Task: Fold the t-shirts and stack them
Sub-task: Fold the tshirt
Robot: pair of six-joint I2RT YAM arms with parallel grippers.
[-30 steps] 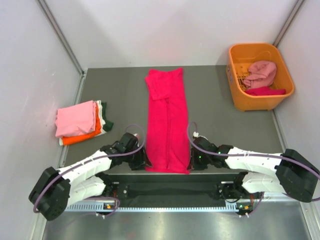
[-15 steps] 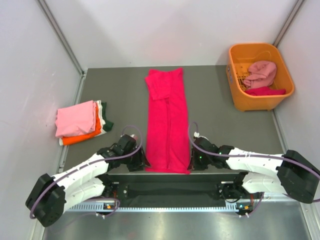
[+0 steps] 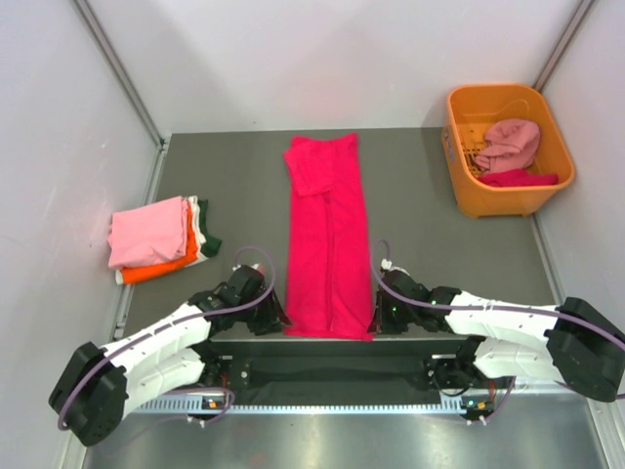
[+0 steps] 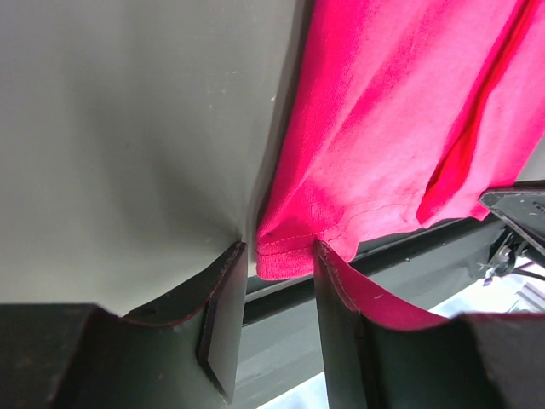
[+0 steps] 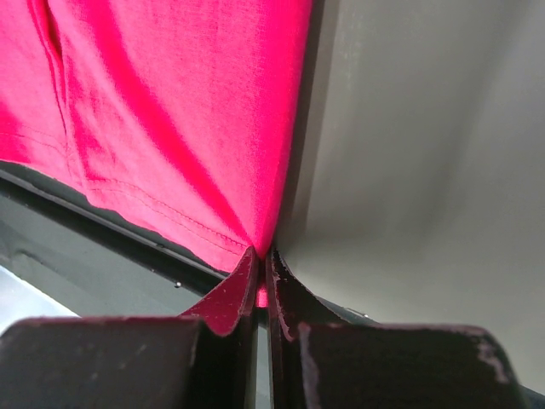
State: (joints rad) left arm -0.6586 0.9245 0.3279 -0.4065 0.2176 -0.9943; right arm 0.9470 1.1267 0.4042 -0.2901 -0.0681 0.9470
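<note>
I see the crimson shirt (image 3: 325, 234) mid-table, long axis near-to-far, hem toward the arms. Right gripper (image 5: 262, 257) clamps its near-right corner. Left gripper (image 4: 278, 252) is parted, straddling the near-left corner. Basket (image 3: 503, 201) holds a dusty pink shirt (image 3: 510, 144).

top external: fixed high behind the arm bases, faces down, far, whole table (image 3: 430, 225) in frame | left wrist: very near, low, crimson t-shirt (image 4: 383, 111) corner at lower centre, own fingers (image 4: 223, 315) at bottom edge | right wrist: equally near, same layout | shared: shirt's hem, lower centre of top view
</note>
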